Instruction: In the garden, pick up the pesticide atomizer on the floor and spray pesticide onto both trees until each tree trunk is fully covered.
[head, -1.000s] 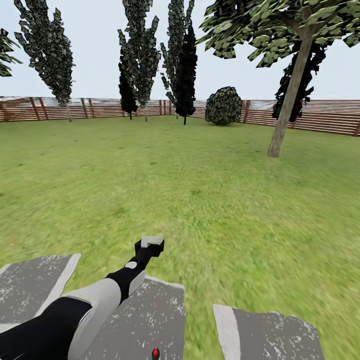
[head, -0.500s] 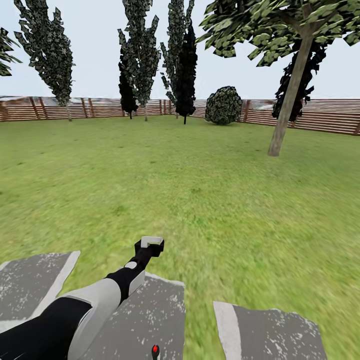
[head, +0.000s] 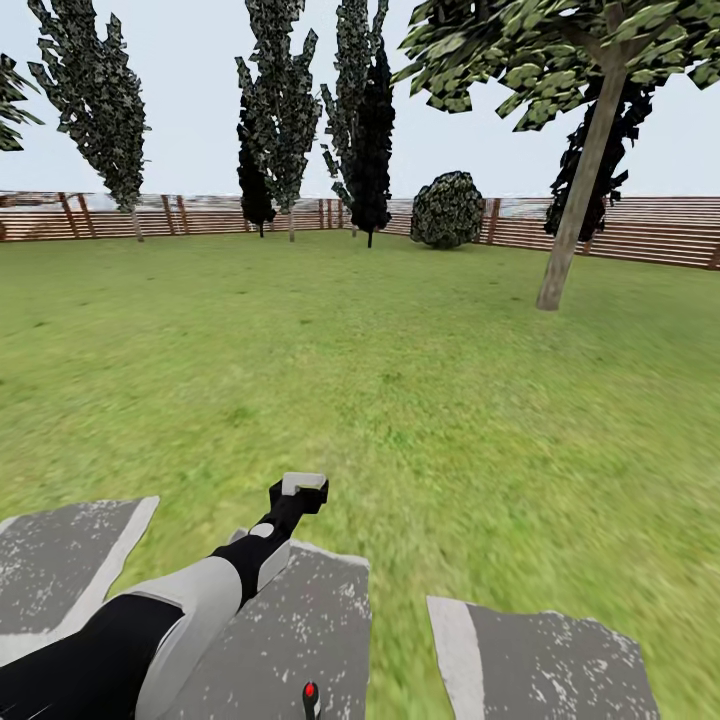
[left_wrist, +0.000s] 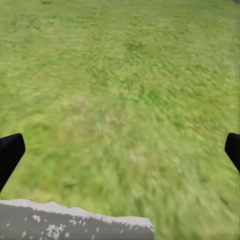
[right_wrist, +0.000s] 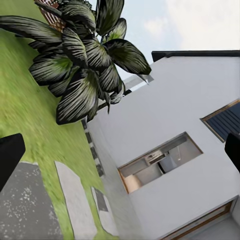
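The pesticide atomizer is partly in view on the paver at the bottom edge of the head view. One tree (head: 540, 50) with a broad green canopy stands at the far right of the garden lawn (head: 400, 380). Its leaning grey-brown tree trunk (head: 575, 215) is well ahead of me. My left gripper (head: 303, 488) reaches forward low over the grass from the lower left. In the left wrist view the left gripper (left_wrist: 120, 155) is open, its black fingers (left_wrist: 10, 155) wide apart over bare grass. My right gripper (right_wrist: 120, 152) is open too, with nothing between its fingers (right_wrist: 9, 155).
Grey stone pavers (head: 540, 660) lie under me. A slatted wooden fence (head: 640, 235) bounds the lawn, with dark cypress trees (head: 370, 130) and a round shrub (head: 447, 210) before it. The right wrist view faces a palm (right_wrist: 80, 55) and a white house wall (right_wrist: 190, 110).
The whole head view has shifted slightly upward, so the camera moved. The left arm and gripper keep the same pose.
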